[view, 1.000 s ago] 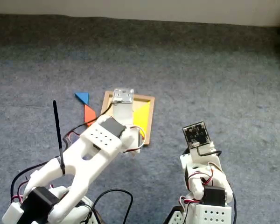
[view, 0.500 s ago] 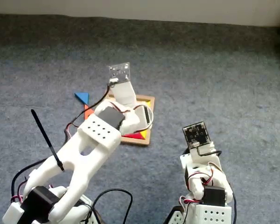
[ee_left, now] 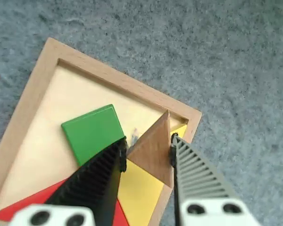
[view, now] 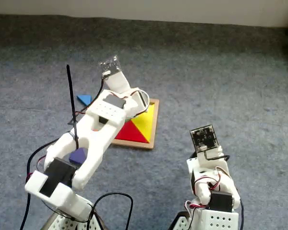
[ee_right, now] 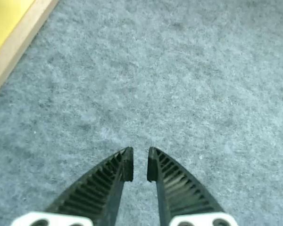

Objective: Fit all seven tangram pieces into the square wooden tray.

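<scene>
Three pieces seated: green square (ee_left: 92, 132), yellow triangle (ee_left: 137, 193) and red triangle (view: 129, 130) lie flat in the wooden tray (ee_left: 37, 80).
Left gripper (ee_left: 148, 140): clamped across a brown triangle (ee_left: 153, 155), over the tray corner by the yellow.
Triangle heading: tip points toward that corner; its long axis runs along the fingers.
Advice: lower it level, with its long edge square to the yellow's.
Right gripper (ee_right: 137, 165): narrow, empty, at the tray's 4 o'clock.
</scene>
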You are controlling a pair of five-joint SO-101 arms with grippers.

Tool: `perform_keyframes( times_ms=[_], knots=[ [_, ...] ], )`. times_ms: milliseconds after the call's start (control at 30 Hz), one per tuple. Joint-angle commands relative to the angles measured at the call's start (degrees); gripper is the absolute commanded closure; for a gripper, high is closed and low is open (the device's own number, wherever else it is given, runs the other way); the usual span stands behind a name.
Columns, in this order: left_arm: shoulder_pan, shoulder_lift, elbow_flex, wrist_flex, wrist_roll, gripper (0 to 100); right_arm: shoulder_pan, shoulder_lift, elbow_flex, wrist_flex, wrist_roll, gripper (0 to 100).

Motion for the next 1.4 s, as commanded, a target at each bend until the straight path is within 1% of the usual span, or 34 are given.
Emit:
perform_keyframes(
  times_ms=[0,433,500,567,633,700,800,1033,1133,1233,1367],
  knots=[
    [0.92,0.40,-3.56,-0.88,0.44,90,0.66,-0.66,7.25,-1.19,-0.18,93.2],
    [0.92,0.92,-3.47,-0.88,0.44,89,0.66,-0.66,7.25,-1.19,-0.18,93.2],
    [0.92,0.92,-3.12,-0.88,0.44,85,0.66,-0.66,7.25,-1.19,-0.18,93.2],
    [0.92,0.92,-3.03,-0.62,0.53,78,0.66,-0.66,7.25,-1.19,-0.18,93.2],
    [0.92,0.92,-3.30,1.49,2.02,73,0.66,-0.66,7.25,-1.19,-0.18,93.2],
    [0.92,0.48,-3.65,3.96,3.60,70,0.66,-0.66,7.25,-1.19,-0.18,93.2],
    [0.92,0.40,-3.65,6.15,3.78,70,0.66,-0.66,7.25,-1.19,-0.18,93.2],
    [0.92,0.04,-3.74,6.86,3.78,70,0.66,-0.66,7.25,-1.19,-0.18,93.2],
    [0.92,-2.51,-3.03,7.03,3.69,70,0.66,-0.66,7.25,-1.19,-0.18,93.2],
    [0.92,-5.85,-3.30,10.02,3.69,70,0.66,-0.66,7.25,-1.19,-0.18,93.2],
    [0.57,-8.75,-3.03,10.73,3.60,70,0.66,-0.66,7.25,-1.19,-0.18,93.2]
  ],
)
